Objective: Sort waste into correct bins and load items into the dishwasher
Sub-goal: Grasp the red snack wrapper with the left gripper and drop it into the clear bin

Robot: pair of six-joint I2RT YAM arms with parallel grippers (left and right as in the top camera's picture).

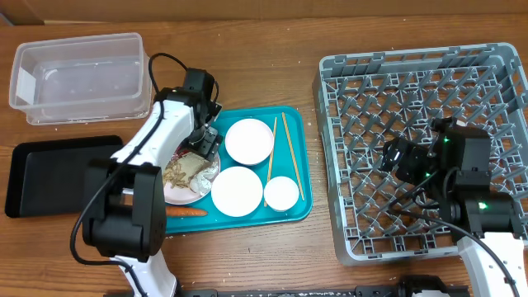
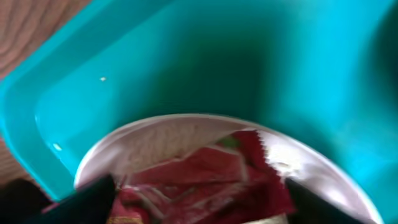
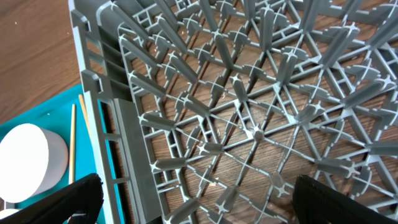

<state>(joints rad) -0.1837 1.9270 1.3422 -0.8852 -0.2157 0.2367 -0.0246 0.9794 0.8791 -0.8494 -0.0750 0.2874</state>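
Observation:
My left gripper (image 1: 203, 145) is low over the pink plate (image 1: 183, 195) of beige food scraps (image 1: 181, 172) at the teal tray's left end. In the left wrist view its fingers (image 2: 202, 208) are open, one on each side of the red snack wrapper (image 2: 205, 180) lying on that plate (image 2: 155, 137). An orange carrot (image 1: 186, 212) lies at the tray's front edge. My right gripper (image 1: 406, 161) hangs open and empty over the grey dish rack (image 1: 328, 124); in the right wrist view its fingers (image 3: 199, 205) are spread above the pegs (image 3: 255, 134).
The teal tray (image 1: 239, 115) also holds two white plates (image 1: 249, 141) (image 1: 237, 190), a white cup (image 1: 281, 193) and two chopsticks (image 1: 272, 148). A clear tub (image 1: 78, 74) stands back left, with a black tray (image 1: 49, 173) in front of it.

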